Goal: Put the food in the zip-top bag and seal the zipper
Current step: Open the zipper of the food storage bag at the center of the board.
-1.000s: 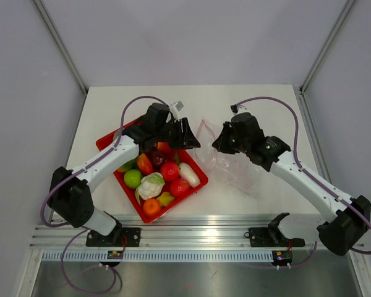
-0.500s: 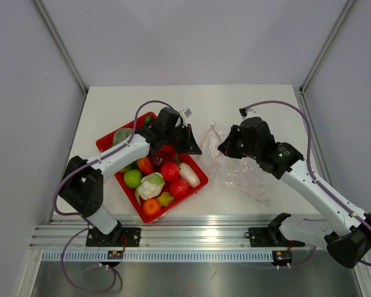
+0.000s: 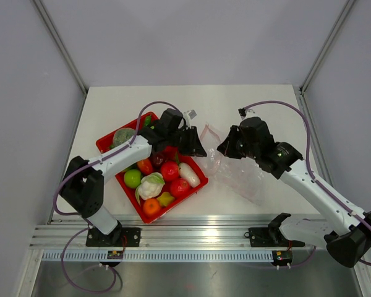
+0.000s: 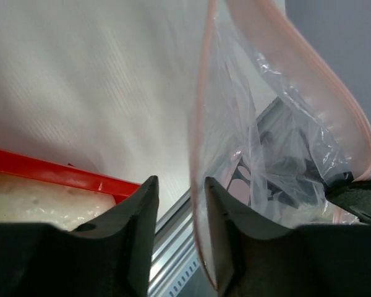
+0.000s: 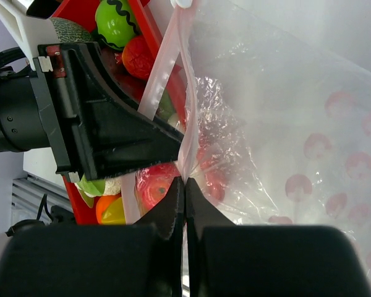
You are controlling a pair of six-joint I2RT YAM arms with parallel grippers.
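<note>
White bench [image 3: 235, 102] below: my right fingers [image 5: 167, 213] pinch the zipper [image 5: 162, 68]; my left fingers [image 4: 136, 223] stand parted about its other lip. Opening the zip-top bag [image 3: 241, 176], I judge; the left should clamp next.

White-shelled arms [image 3: 114, 159] carry black joints [image 3: 80, 190], looping purple cables [image 3: 278, 103], a black left tool [image 4: 179, 189] and right tool [image 5: 184, 185].

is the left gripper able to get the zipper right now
Likely yes: the left gripper is open, and the zipper sits in the gap between its jaws with nothing in the way. The right gripper is shut on the bag.
</note>
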